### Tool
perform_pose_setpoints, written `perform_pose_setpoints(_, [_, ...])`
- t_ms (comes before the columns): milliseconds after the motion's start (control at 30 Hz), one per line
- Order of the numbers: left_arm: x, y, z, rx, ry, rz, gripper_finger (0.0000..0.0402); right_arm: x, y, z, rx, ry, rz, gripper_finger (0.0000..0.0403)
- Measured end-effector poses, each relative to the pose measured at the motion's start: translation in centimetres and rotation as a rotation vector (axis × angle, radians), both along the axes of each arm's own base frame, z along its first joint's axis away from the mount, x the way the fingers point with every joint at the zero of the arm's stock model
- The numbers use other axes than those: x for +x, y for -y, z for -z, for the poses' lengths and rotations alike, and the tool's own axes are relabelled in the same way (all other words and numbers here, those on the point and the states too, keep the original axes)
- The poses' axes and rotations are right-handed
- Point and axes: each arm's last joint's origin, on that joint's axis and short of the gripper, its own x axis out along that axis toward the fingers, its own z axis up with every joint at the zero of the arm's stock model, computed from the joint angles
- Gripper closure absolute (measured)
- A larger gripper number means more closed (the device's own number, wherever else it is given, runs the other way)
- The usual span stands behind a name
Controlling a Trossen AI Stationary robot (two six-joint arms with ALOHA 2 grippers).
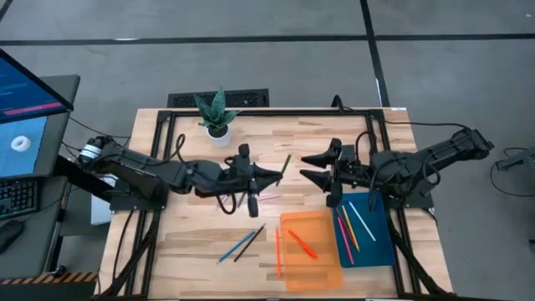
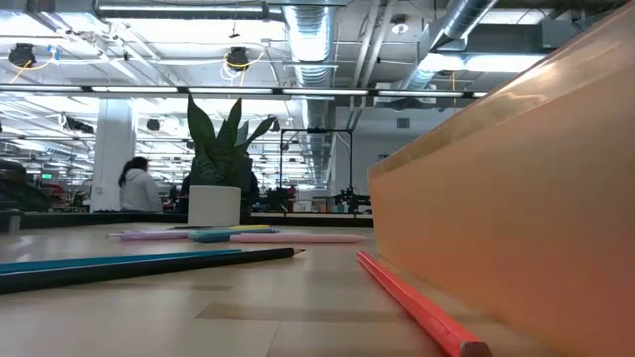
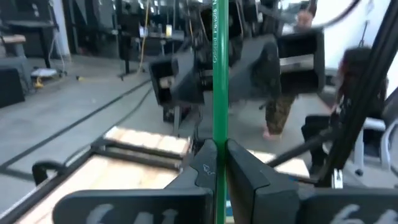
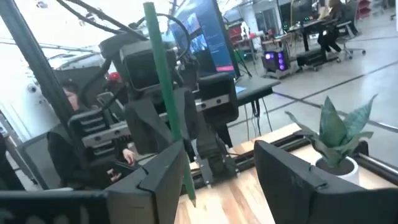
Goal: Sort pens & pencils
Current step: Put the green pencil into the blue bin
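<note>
At the left of the overhead frame stand a monitor and a keyboard, off the wooden counter. The left arm reaches rightward across the counter; its left hand is pressed together on a green pencil, pinching it near mid-length so that it stands up between the fingers in the wrist picture. A small potted plant in a white pot sits at the counter's upper edge, left of centre.

Below the left hand, a pale pink stick lies on the counter. Lower still, a blue pencil and a dark pencil lie side by side at a slant.

Right of centre, the right hand faces the left one, its fingers spread and holding nothing; the green pencil stands just before it.

In the lower right, an orange tray holds an orange-red pencil; another orange stick lies along the tray's left edge. Touching the orange tray on its right, a blue tray holds several sticks: pink, orange, yellow and white.

In the table-level picture a person stands far back at the left.
</note>
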Motion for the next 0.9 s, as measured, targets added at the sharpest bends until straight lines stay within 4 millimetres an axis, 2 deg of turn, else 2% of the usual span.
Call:
perform_pose_setpoints(133, [0.5,-0.7,-0.2,-0.002,0.043,-0.007,0.0399,0.5,0.2,-0.4,-0.014,0.007,0.001,0.0187])
perform_pose_setpoints(367, [1.9,-0.9,1.2,-0.019,0.027,0.021,0.0399,2.1,-0.2,-1.0,-0.068,-0.033,-0.021,0.0187])
perform_pose_setpoints(567, [2.1,-0.8,1.2,-0.024,0.043,0.02,0.0399,2.0,0.1,-1.6,-0.081,-0.022,-0.007,0.0187])
perform_pose_setpoints(733, [2.1,-0.8,1.0,-0.027,0.067,0.028,0.0399,2.1,0.2,-1.5,-0.082,-0.026,-0.006,0.0187])
perform_pose_setpoints(900, [2.6,-0.8,1.4,-0.018,0.066,0.032,0.0399,2.9,0.2,-0.8,-0.089,-0.048,-0.01,0.019])
